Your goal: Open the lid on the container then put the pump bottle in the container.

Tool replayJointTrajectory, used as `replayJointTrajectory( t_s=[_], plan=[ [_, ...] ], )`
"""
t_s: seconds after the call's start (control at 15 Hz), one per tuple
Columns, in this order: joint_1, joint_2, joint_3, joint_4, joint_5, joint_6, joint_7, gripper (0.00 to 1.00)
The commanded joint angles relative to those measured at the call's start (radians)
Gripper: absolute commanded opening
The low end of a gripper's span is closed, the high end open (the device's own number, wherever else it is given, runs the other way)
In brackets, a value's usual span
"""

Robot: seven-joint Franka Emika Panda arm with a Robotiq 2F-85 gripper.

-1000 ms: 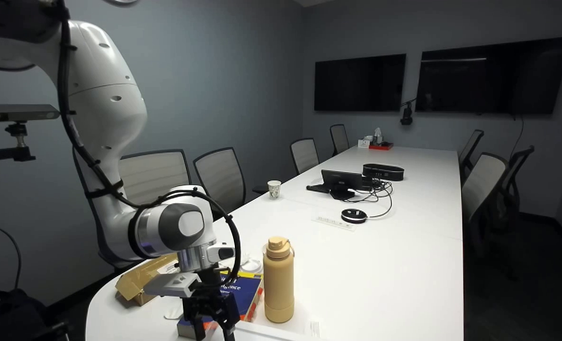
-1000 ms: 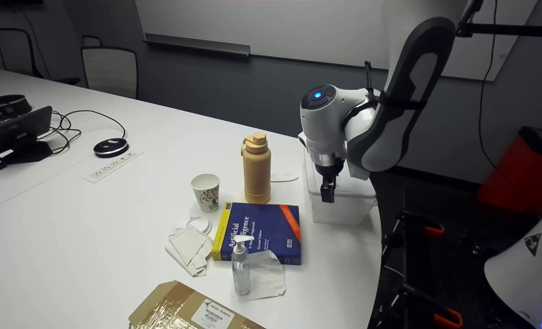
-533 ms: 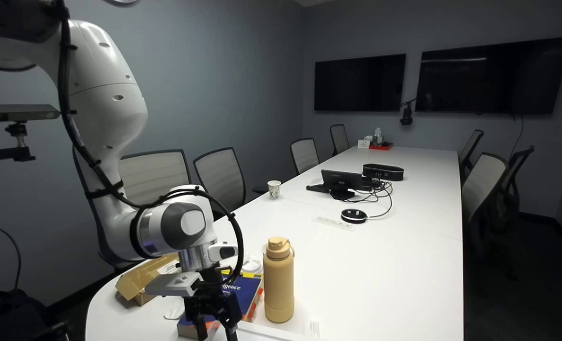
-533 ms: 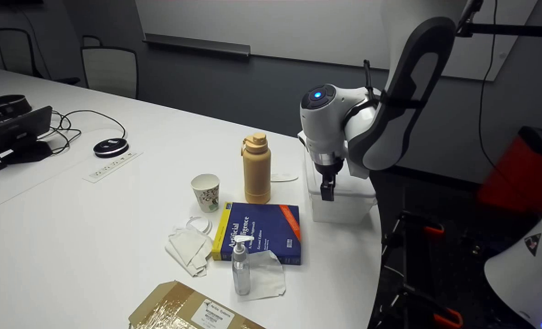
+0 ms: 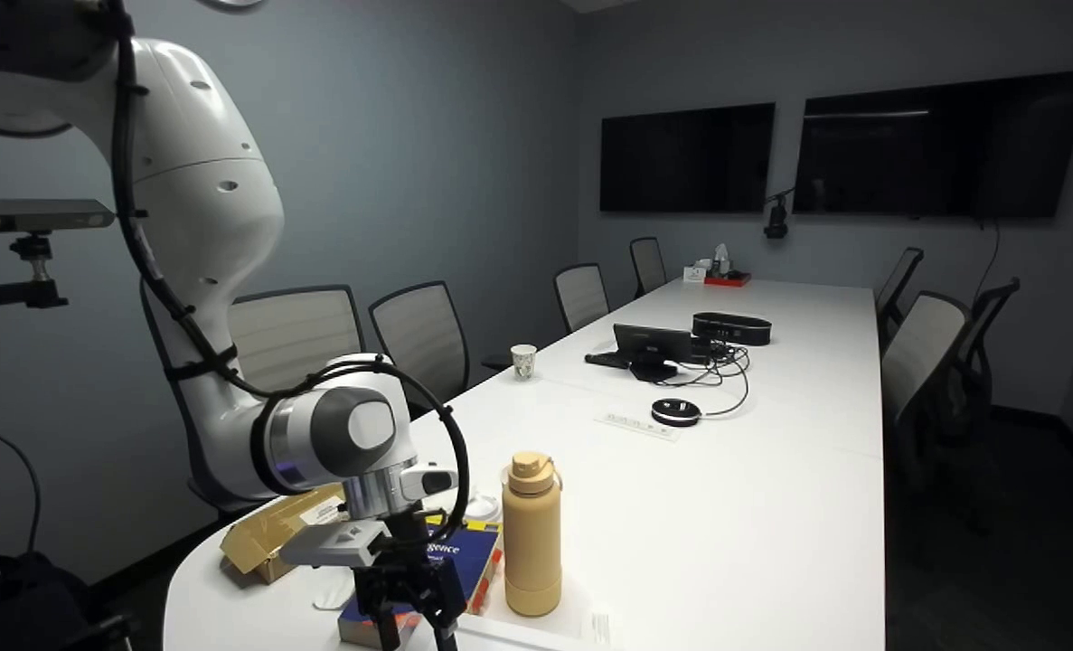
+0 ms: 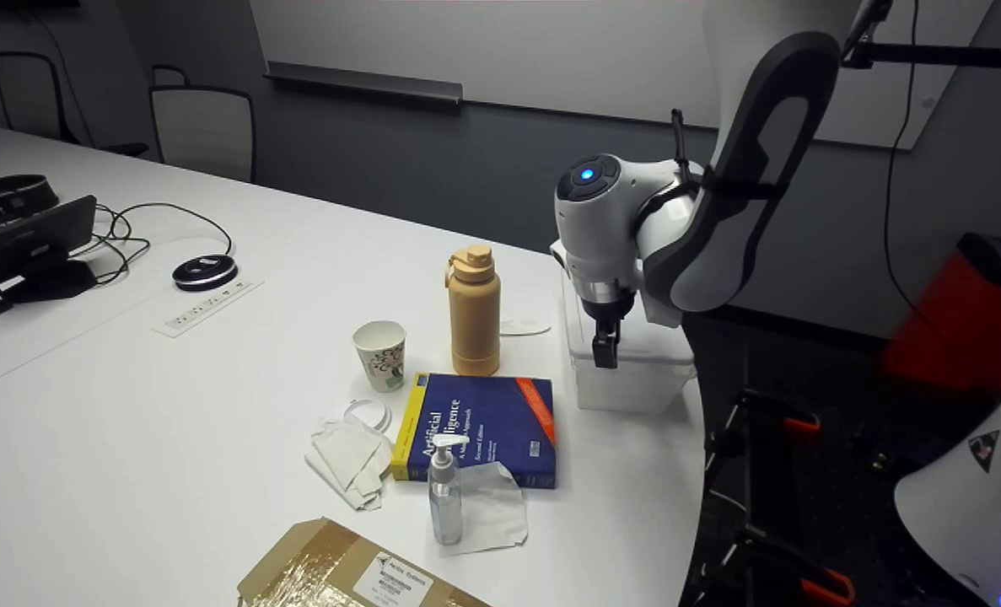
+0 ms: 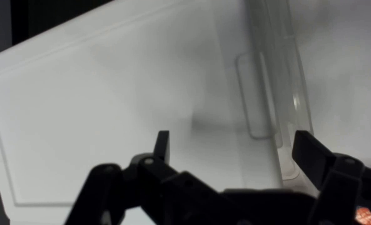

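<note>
The pump bottle, small and clear with a white pump head, stands upright by the blue book in an exterior view. The container is a translucent white box with its white lid closed. The lid fills much of the wrist view, with a rounded rectangular latch outline near its edge. My gripper is open and empty, one finger over the lid and one beyond its edge. It also shows in both exterior views. Whether a fingertip touches the box, I cannot tell.
A tall tan bottle stands between a paper cup and the container. A thick blue book lies in front of it. Napkins and a cardboard box lie nearby. The container stands near the table's edge.
My gripper has shifted a little to the right in an exterior view. The container, bottles and book have not moved.
</note>
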Motion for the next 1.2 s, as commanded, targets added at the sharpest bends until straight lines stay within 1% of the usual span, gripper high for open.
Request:
replayJointTrajectory(
  t_s=[0.0, 0.4, 0.8, 0.93, 1.0, 1.13],
  plan=[
    [0.012, 0.023, -0.031, 0.017, -0.059, -0.004, 0.06, 1.0],
    [0.003, 0.049, -0.059, 0.028, -0.134, 0.007, 0.13, 1.0],
    [-0.008, 0.058, -0.08, 0.031, -0.186, 0.011, 0.169, 1.0],
    [-0.011, 0.052, -0.092, 0.033, -0.208, 0.01, 0.182, 1.0],
    [0.006, 0.056, -0.116, 0.03, -0.2, 0.021, 0.172, 1.0],
    [0.007, 0.056, -0.135, 0.034, -0.209, 0.025, 0.173, 1.0]
  ],
)
